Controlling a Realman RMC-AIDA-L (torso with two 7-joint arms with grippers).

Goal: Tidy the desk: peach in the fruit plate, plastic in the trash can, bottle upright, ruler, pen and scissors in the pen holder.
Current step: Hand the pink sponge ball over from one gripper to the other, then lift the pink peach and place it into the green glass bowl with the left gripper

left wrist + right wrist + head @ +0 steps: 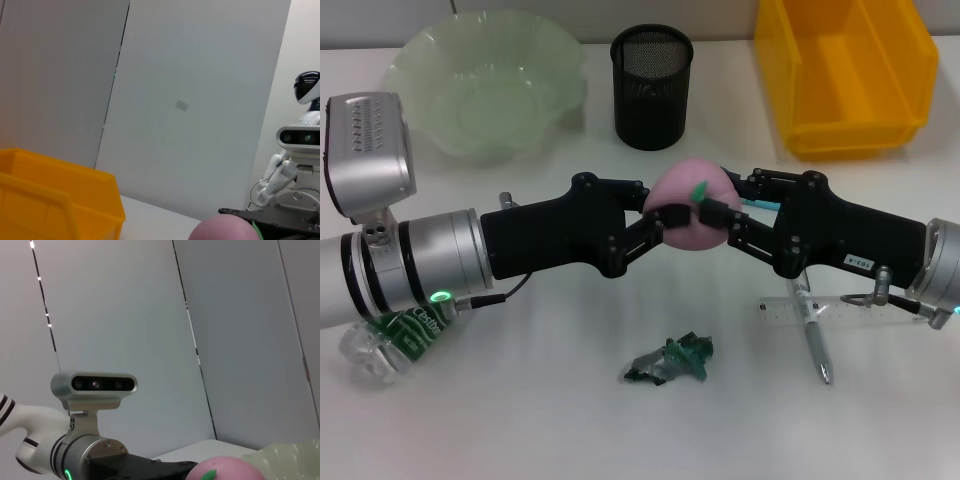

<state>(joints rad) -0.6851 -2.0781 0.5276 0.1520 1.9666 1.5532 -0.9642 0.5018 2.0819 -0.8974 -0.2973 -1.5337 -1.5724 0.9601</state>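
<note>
Crumpled plastic point(670, 361) lay nearest the camera on the tabletop point(520, 420), below and between the two pincers. Above it, the left pincer point(665, 222) and the right pincer point(720, 215) met at the peach point(688, 212), each with its fingers closed on a side of the fruit, so the peach sat held between them, clear of the tabletop as far as could be judged. This looked like a handover.

To do the step well, one pincer should let go only once the other's hold is sure; the fruit is round and smooth and could roll out of a loose grip. The left pincer is the better carrier, since the fruit plate point(420, 60) stood beyond and to its outer side. The right should open slowly and draw straight back, then the left should lift the peach over the wavy rim and lower it before releasing.

Both arms reached in nearly level from opposite sides, forearms low over the tabletop, wrists straight and pincers pointing at each other. The bottle point(390, 345) lay on its side under the left forearm. The ruler point(820, 312) and pen point(812, 340) lay under the right pincer's wrist. The pen holder point(652, 88) stood beyond the pincers and the trash can point(845, 75) beyond the right one.
</note>
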